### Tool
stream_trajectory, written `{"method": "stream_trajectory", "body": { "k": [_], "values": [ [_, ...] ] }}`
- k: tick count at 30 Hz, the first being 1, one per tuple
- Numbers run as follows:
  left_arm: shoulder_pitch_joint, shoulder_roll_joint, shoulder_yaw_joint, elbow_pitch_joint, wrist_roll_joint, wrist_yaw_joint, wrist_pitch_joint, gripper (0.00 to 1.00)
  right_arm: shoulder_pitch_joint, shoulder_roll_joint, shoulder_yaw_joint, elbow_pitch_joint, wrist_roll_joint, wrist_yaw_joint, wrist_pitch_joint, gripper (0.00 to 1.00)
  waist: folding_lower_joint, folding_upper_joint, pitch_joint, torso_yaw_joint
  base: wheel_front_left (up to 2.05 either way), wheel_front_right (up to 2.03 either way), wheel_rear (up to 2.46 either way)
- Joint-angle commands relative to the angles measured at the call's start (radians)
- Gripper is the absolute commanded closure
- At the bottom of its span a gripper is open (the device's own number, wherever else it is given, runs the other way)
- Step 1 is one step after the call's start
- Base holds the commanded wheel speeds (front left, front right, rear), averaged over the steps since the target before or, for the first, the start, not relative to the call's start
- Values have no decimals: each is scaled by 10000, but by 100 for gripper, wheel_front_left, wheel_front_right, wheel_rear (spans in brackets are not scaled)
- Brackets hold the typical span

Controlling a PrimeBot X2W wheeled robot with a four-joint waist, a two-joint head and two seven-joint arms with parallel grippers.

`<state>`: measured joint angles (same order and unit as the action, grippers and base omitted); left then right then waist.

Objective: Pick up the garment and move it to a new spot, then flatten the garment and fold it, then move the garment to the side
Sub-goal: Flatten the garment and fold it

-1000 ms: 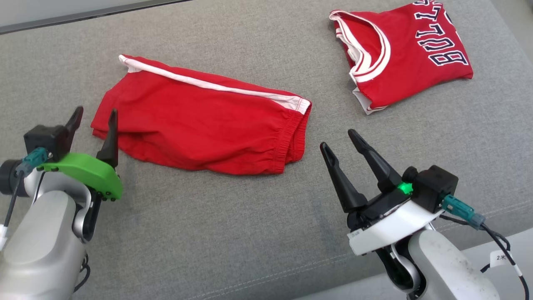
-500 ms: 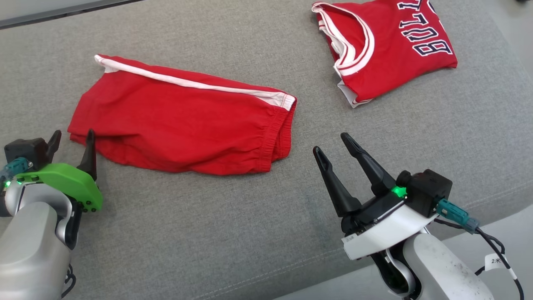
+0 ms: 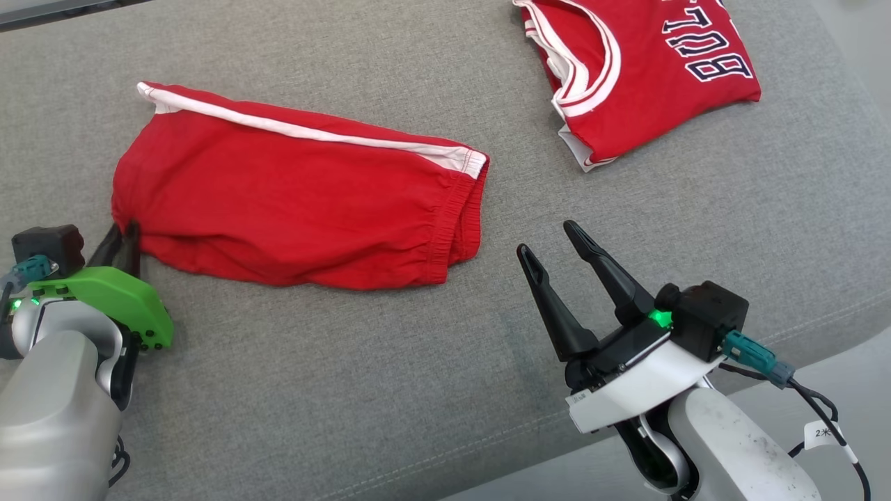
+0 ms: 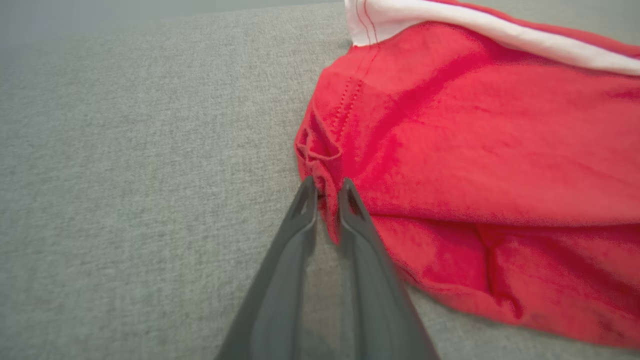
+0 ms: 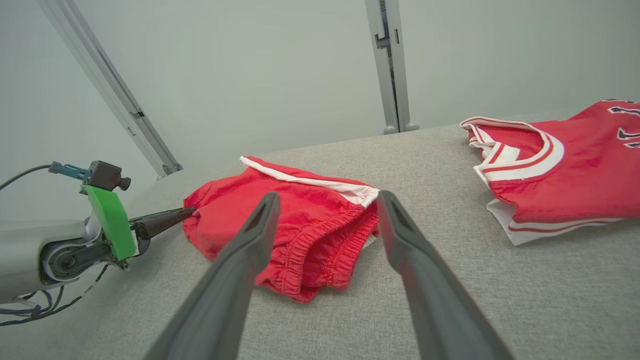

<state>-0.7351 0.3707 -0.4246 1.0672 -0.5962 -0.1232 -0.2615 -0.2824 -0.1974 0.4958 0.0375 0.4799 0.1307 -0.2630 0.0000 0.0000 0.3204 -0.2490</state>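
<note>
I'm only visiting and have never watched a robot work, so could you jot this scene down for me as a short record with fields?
Surface: grey fabric cushion
Garment in hand: red shorts with a white side stripe, lying flat on the cushion
Other garment: red jersey, folded, lying apart at the far right
Left jaws: pinched on the shorts' left edge
Right jaws: wide open, empty, short of the elastic waistband
Stage: grasp for the pick-up; shorts not yet lifted
</note>
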Motion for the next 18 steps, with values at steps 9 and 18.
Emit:
{"method": "stream_trajectory", "body": {
  "k": [9, 18],
  "values": [
    [365, -358, 211, -539, 281, 93, -21, 100, 47, 34, 51, 105, -64, -1, -32, 0, 0, 0, -471, 457, 0, 0, 0],
    [1459, -803, 718, -1530, 502, 322, -20, 100, 253, -22, 13, 243, 23, -1, -32, 0, 0, 0, -998, 980, 0, 0, 0]
  ]
}}
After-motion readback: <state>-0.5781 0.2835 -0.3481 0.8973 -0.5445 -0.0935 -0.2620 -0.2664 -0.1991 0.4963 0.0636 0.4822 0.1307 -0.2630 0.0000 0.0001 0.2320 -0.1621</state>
